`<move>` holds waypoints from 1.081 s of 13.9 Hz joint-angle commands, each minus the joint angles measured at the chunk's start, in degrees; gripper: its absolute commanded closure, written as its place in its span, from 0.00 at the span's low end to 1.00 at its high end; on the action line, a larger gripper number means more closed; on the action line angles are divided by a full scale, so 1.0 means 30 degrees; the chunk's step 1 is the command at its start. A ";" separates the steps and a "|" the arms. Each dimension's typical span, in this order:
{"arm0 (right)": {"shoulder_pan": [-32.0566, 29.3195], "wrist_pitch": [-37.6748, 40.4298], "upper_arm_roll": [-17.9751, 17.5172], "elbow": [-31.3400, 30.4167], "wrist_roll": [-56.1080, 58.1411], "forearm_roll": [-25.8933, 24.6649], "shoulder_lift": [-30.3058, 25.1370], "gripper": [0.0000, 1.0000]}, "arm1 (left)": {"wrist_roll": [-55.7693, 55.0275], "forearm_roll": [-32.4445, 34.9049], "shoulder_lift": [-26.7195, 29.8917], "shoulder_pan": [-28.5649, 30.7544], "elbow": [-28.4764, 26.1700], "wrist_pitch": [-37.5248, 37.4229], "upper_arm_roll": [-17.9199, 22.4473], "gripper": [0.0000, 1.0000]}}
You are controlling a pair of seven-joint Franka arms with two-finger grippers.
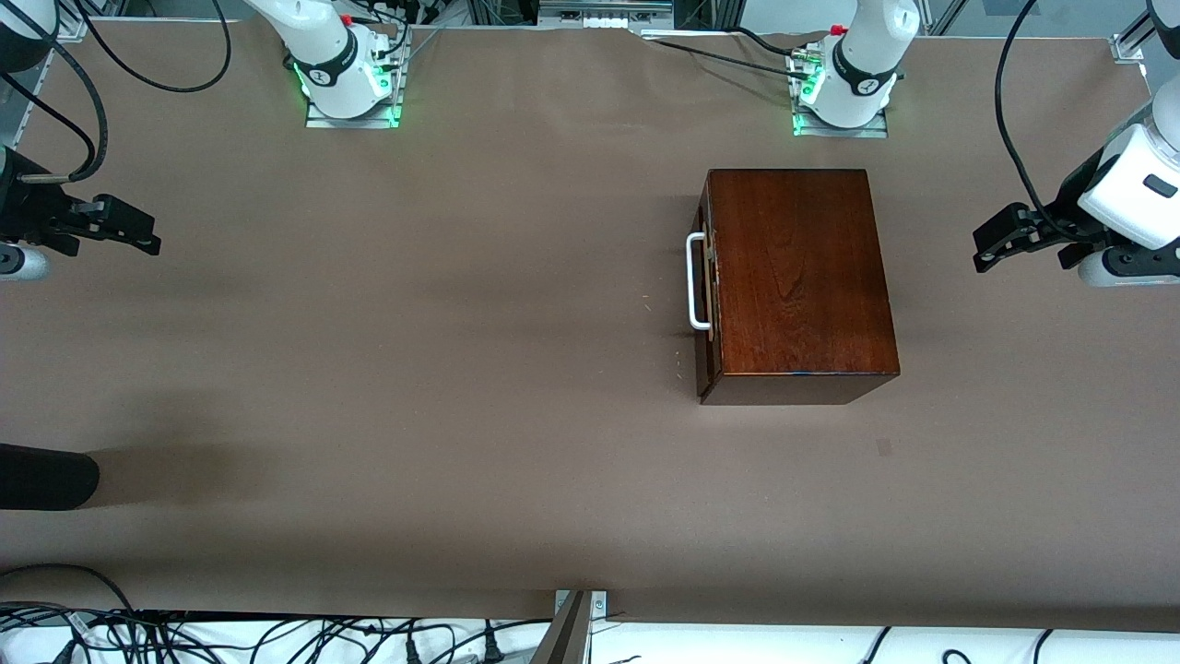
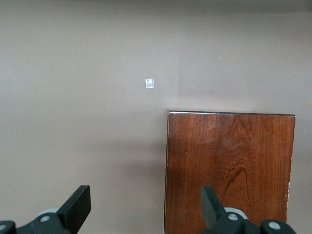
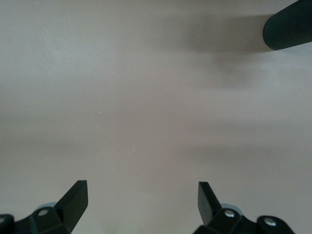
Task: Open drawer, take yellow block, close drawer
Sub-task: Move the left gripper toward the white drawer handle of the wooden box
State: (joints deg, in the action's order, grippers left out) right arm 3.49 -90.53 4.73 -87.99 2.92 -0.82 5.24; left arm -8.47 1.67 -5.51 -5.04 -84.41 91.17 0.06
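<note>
The glossy dark wooden box (image 1: 800, 277) stands toward the left arm's end of the table; its top also shows in the left wrist view (image 2: 229, 170). The drawer (image 1: 706, 286) is shut, and its white bar handle (image 1: 697, 281) faces the right arm's end. The yellow block is hidden. My left gripper (image 1: 991, 242) is open and empty, over the table at the left arm's end, apart from the box; its jaws show wide apart (image 2: 146, 197). My right gripper (image 1: 138, 231) is open and empty, waiting over the right arm's end of the table (image 3: 143, 192).
A black ribbed cylinder (image 1: 46, 475) reaches in over the table at the right arm's end, nearer the front camera; it also shows in the right wrist view (image 3: 288, 27). A small pale mark (image 1: 884, 447) lies on the brown table cover near the box. Cables (image 1: 277, 636) run along the near edge.
</note>
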 commanded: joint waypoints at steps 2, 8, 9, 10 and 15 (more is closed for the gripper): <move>-0.0256 0.0120 -0.0141 0.0093 0.0226 0.0273 -0.0194 0.00 | 0.0041 -0.0352 0.0019 0.0509 0.0010 0.0900 -0.0108 0.00; -0.0256 0.0120 -0.0141 0.0093 0.0226 0.0273 -0.0194 0.00 | 0.0012 -0.0381 -0.0069 0.0568 0.0274 0.0929 -0.0021 0.00; -0.0256 0.0120 -0.0141 0.0093 0.0226 0.0273 -0.0194 0.00 | 0.0012 -0.0410 -0.0098 0.0568 0.0274 0.0929 -0.0021 0.00; -0.0256 0.0120 -0.0141 0.0093 0.0226 0.0273 -0.0194 0.00 | 0.0012 -0.0410 -0.0098 0.0539 0.0274 0.0929 -0.0021 0.00; -0.0255 0.0090 -0.0141 0.0093 0.0226 0.0273 -0.0194 0.00 | 0.0186 -0.0410 -0.0157 0.0450 0.0274 0.0958 -0.0138 0.00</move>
State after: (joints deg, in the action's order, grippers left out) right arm 3.49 -90.54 4.73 -87.99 2.92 -0.82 5.24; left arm -8.52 1.67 -5.64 -3.88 -84.41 93.89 -0.25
